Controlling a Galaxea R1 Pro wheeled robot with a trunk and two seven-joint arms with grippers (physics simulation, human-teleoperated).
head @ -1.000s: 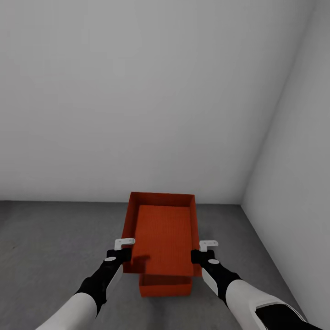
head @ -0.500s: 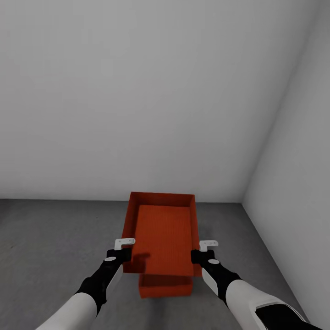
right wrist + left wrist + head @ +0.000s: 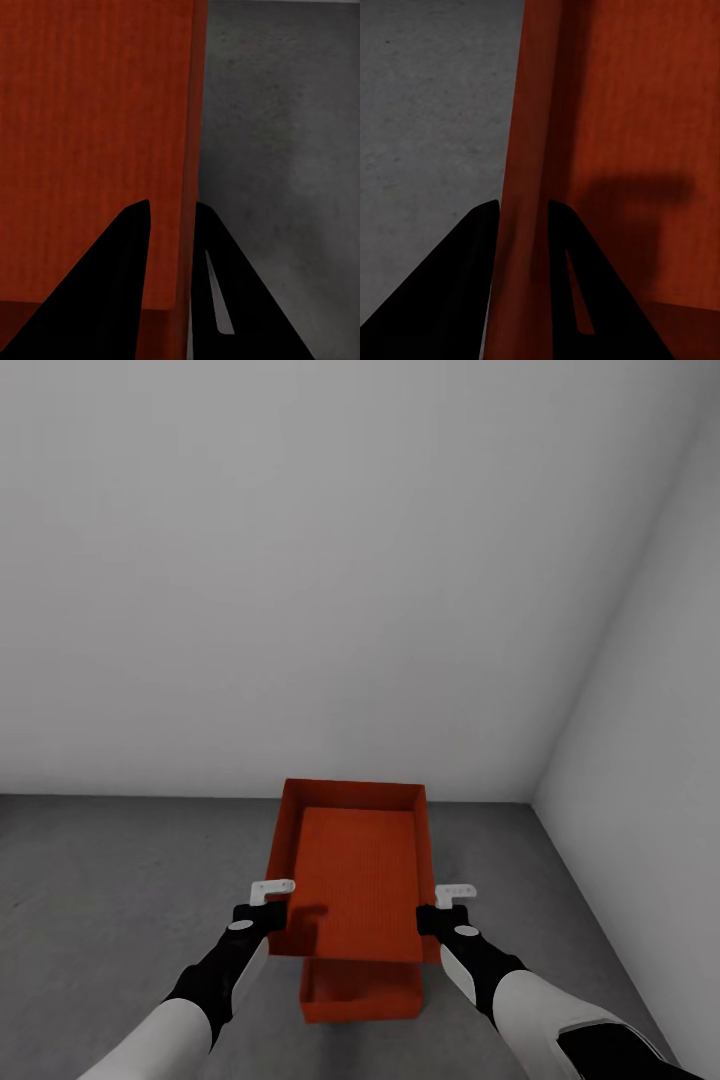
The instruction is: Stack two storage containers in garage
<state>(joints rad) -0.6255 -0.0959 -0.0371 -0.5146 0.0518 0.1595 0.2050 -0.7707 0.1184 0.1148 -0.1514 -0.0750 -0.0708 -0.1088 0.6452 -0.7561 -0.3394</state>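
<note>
Facing a corner of the garage, an orange-red upper container (image 3: 352,880) is seen held level above the floor (image 3: 110,880) between the two hands. Its ribbed inside is bare, with a shadow of a hand cast on the near left part of its bottom. Beneath its near end, a lower container (image 3: 360,992) of the same colour is seen resting on the dark grey concrete, partly covered by the upper one; whether the two bins touch cannot be told. The part of its inside that shows is bare.

The left hand (image 3: 272,908) is clamped on the left wall of the upper container near its near corner; in the left wrist view the thin wall (image 3: 521,225) is seen pinched between the two dark fingers (image 3: 472,277). The right hand (image 3: 438,912) is clamped likewise on the right wall, which is seen in the right wrist view (image 3: 187,225) caught between its fingers (image 3: 127,277). Both forearms are stretched forward and slightly inward, at about equal height, the white upper sleeves low in the head view. Pale grey walls (image 3: 300,560) are met by the floor just behind the containers.
</note>
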